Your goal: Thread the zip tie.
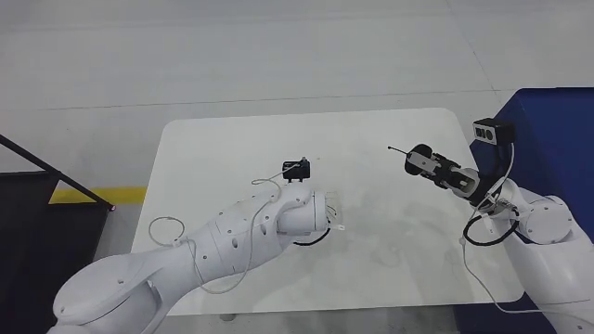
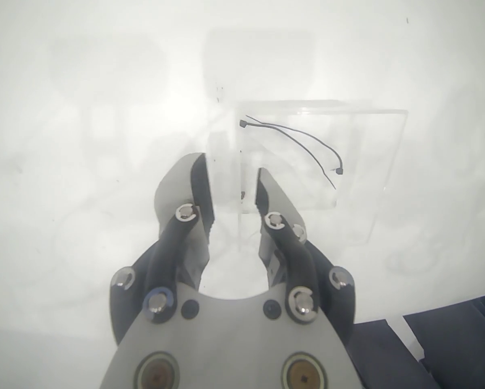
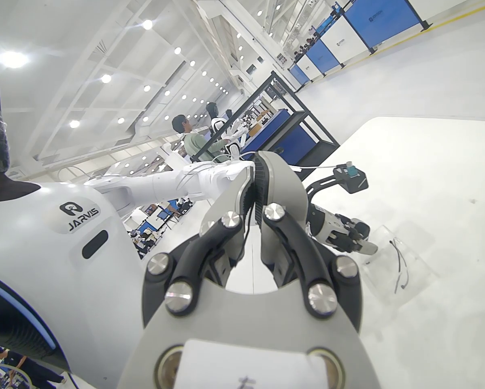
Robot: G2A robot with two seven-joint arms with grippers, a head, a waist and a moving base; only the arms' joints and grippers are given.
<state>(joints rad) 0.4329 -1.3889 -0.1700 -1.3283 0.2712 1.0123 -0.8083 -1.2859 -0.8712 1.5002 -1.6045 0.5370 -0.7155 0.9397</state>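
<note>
The right claw (image 3: 254, 172) is pressed together on a thin black zip tie (image 3: 247, 224), which runs down between the two fingers. In the top view this claw (image 1: 413, 158) is at the right of the frame, above the bench (image 1: 390, 260), and the zip tie (image 1: 397, 152) sticks out of it toward the upper left, free in the air.

The left claw (image 2: 230, 165) is spread, with nothing between its fingers. It hangs just over the near wall of a clear tray (image 2: 388, 155) that stands on the bench. In the tray lie two other zip ties (image 2: 307, 135), both black and slightly curved. They lie close beside each other, and their small square heads are at opposite ends. The right wrist view shows the left claw (image 3: 366, 246) from the side, just beside the tray (image 3: 422, 269), apart from the ties inside it.

In the top view the left arm comes from the lower left of the frame to the middle of the bench, well apart from the right claw.
</note>
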